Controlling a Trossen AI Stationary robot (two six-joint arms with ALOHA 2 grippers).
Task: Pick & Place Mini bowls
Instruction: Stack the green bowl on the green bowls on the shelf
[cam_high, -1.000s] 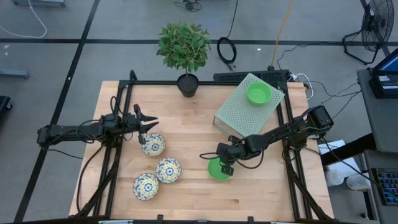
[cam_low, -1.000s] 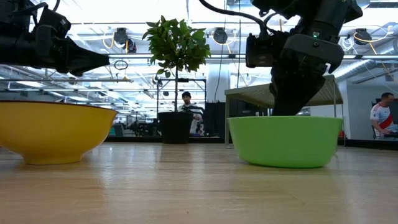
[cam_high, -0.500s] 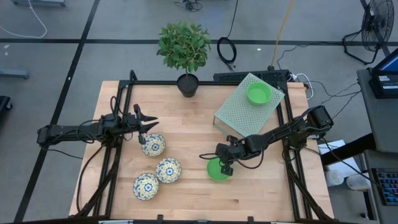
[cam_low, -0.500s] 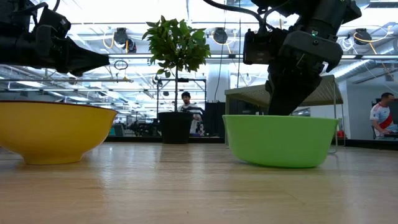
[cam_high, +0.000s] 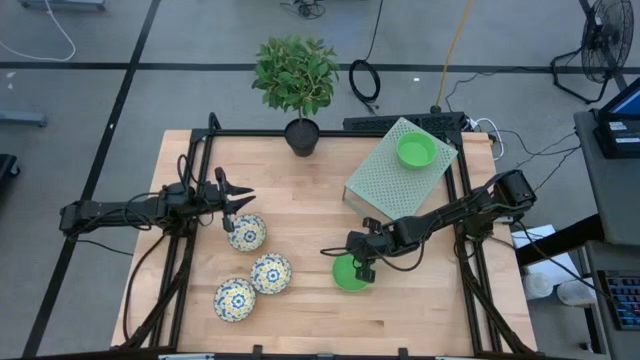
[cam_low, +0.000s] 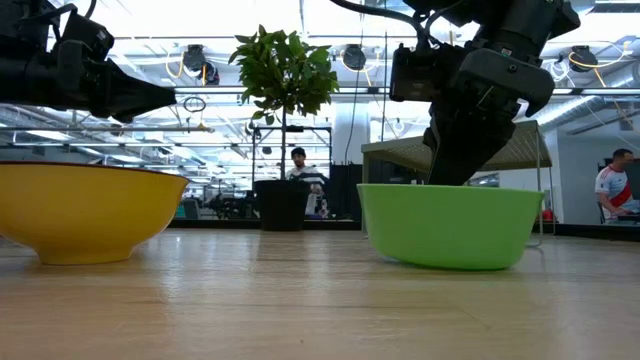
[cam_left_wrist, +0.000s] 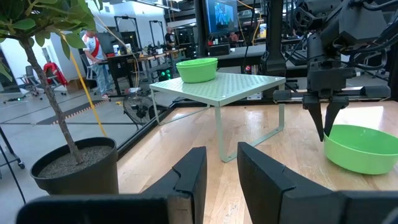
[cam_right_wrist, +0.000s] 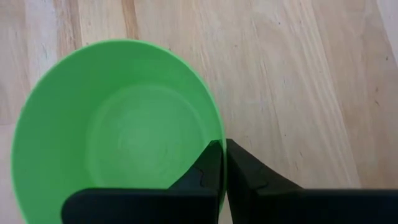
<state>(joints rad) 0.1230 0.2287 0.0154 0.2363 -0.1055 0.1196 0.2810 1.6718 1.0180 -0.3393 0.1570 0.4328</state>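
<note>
A plain green bowl (cam_high: 349, 273) sits on the table right of centre, with my right gripper (cam_high: 362, 264) shut on its rim. A second green bowl (cam_high: 416, 151) stands on a pale green perforated rack (cam_high: 385, 185). Three white floral bowls (cam_high: 246, 232) (cam_high: 271, 272) (cam_high: 235, 298) rest on the table at left. My left gripper (cam_high: 240, 197) hovers open just beyond the farthest floral bowl, touching nothing. In the low view the held bowl (cam_low: 450, 225) rests with its base on the wood, and one floral bowl (cam_low: 85, 215) shows yellow from outside. My right gripper (cam_right_wrist: 222, 144) pinches the green bowl's rim (cam_right_wrist: 217, 124) on the bowl's right side. One finger (cam_right_wrist: 202, 171) is inside the bowl and the other (cam_right_wrist: 249, 174) outside. The fingers come from above, pointing down. The bowl stays upright with its base on the table.
A black plant pot (cam_high: 302, 135) with a leafy plant stands at the far edge. The rack takes up the far right corner. Bare wood lies between the floral bowls and the held bowl, and along the near edge. People stand in the room beyond the table.
My right gripper has moved a little toward the table's left, and the green bowl has slid that way with it, still on the wood.
</note>
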